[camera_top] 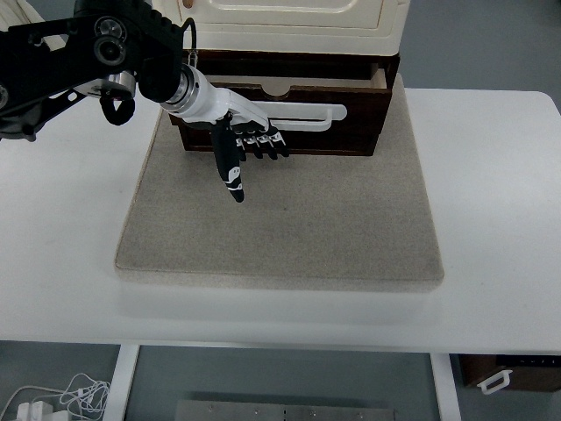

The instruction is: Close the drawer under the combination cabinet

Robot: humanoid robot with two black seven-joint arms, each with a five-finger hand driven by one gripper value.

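Drawer (289, 118), dark wood with white bar handle (302, 118), under cream combination cabinet (289, 22) at far edge of grey mat (280, 228) on white table (500, 202); only a thin slit of its interior shows. Left hand (241, 145) flat against drawer front, fingers extended, thumb pointing down, grasping nothing.

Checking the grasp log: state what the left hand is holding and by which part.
Nothing is held. The left hand lies flat, fingers extended, against the front of the drawer beside its white handle, pushing rather than gripping.
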